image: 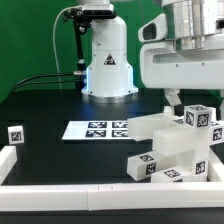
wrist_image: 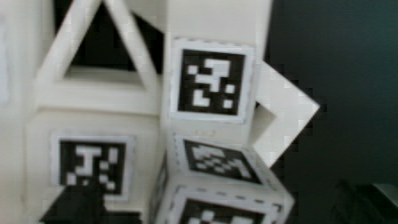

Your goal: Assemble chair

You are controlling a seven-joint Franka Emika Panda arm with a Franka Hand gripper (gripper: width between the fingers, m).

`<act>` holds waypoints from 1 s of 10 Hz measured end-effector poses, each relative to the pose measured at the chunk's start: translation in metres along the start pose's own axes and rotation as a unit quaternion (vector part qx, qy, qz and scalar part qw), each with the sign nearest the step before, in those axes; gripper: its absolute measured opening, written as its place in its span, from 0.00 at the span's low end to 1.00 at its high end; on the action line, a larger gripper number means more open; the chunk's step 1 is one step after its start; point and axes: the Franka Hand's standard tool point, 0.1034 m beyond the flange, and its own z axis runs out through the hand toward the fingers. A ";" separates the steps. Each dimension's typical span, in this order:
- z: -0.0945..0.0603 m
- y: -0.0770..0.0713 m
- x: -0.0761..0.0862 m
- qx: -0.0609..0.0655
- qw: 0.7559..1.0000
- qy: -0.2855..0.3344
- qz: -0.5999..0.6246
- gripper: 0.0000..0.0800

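Holding the claw [image: 180,104] open over the chair [image: 178,148], with jaws standing wide and gripping nothing. Showing up in the wrist view as two dark, blurred fingers [wrist_image: 75,205] spread well apart, with a tagged block [wrist_image: 222,185] sitting between them and, as far as the blur allows telling, touching neither.

Rising just past that block, a tall tagged post [wrist_image: 214,85], and beside the post a white frame [wrist_image: 80,75] with open slots showing the dark table through them.

Sitting directly beneath the claw in the exterior view, the chair's white pieces, bunched close together in one cluster. Standing highest and nearest the claw, a tagged cube [image: 198,117]. Lying lower and further out from the claw, toward the front rail, more tagged blocks [image: 150,166].

Lying flat on the black table [image: 40,108], near the claw and off toward the exterior view's left, the marker board [image: 97,128]. Standing alone well apart from the claw, further the same way, a small tagged piece [image: 15,133] close to the white rail [image: 60,185] bordering the table.

Standing behind the marker board, far from the claw, the arm's white base [image: 106,62], with black cables [image: 45,78] trailing away from it.
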 end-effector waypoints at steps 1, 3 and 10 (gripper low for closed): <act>-0.001 -0.003 -0.003 -0.001 0.997 -0.004 -0.073 0.81; -0.001 -0.002 -0.002 -0.005 0.986 -0.004 -0.167 0.81; 0.002 0.002 0.003 -0.028 0.912 0.016 -0.409 0.65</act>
